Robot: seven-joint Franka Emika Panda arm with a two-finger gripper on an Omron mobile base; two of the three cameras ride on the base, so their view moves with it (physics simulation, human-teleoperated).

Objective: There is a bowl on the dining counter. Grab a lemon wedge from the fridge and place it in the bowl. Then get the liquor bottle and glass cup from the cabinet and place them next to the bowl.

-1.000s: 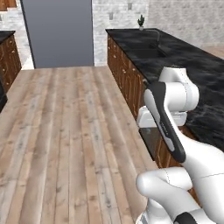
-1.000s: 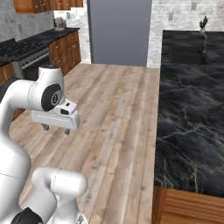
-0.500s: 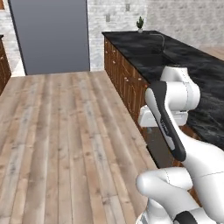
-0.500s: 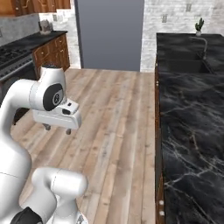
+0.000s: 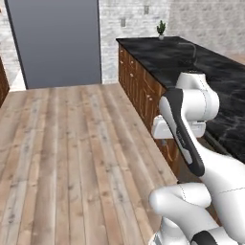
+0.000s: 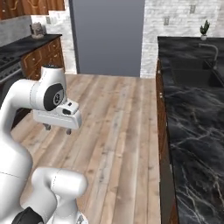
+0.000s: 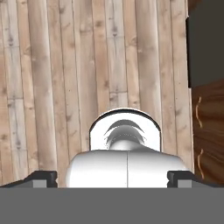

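**A:** Since a second ago your base has driven on and turned: the whole view has shifted, and the tall dark-grey door panel [image 5: 55,43] now looms larger ahead.

**B:** And the two-finger gripper [image 6: 57,127]?

**A:** Spread wide, holding nothing, pointing down at the pale plank floor [image 7: 65,65].

**B:** Where does the door panel lie from it?

**A:** Straight ahead and well apart, with the long black marble counter [image 6: 192,109] on your right. You'd judge the small yellow lemon wedge is inside the fridge; you can't see it from here.
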